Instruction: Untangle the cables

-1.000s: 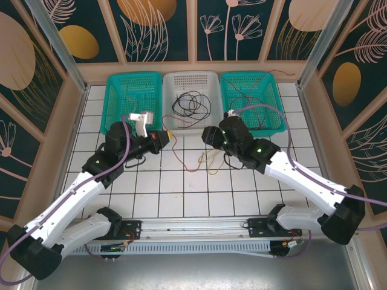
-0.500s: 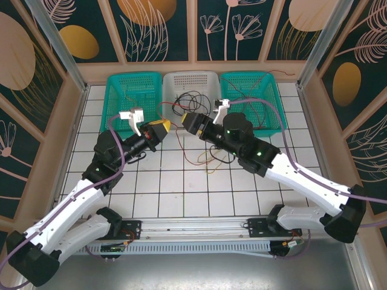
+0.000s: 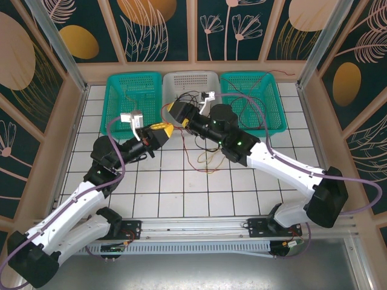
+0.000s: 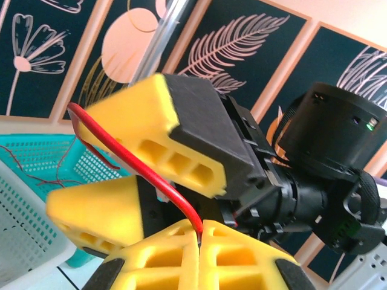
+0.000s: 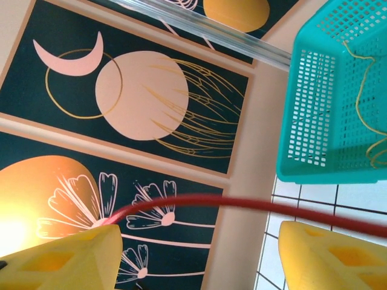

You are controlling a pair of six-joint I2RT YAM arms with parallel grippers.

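The cables are split between the floor and the baskets. Nearest the arm bases, a loose tangle of red and tan wire [image 3: 204, 160] lies on the white tiles [image 3: 151, 193]. Above it, one red cable [image 4: 151, 181] is held up off the floor. The left gripper [image 4: 200, 241] is clenched on it, the strand pinched at the seam of its yellow fingers, probably to anchor that end. The right gripper [image 5: 199, 232] faces it from just beside, jaws spread, and the cable runs through the gap without being gripped. It seems placed to take a second hold so the strand can be drawn out of the knot. Farther back, a yellow wire [image 5: 361, 90] sits in the left teal basket [image 5: 314, 121] and dark wires [image 3: 188, 95] lie in the white basket [image 3: 191, 78]. That suggests freed cables are sorted by colour.
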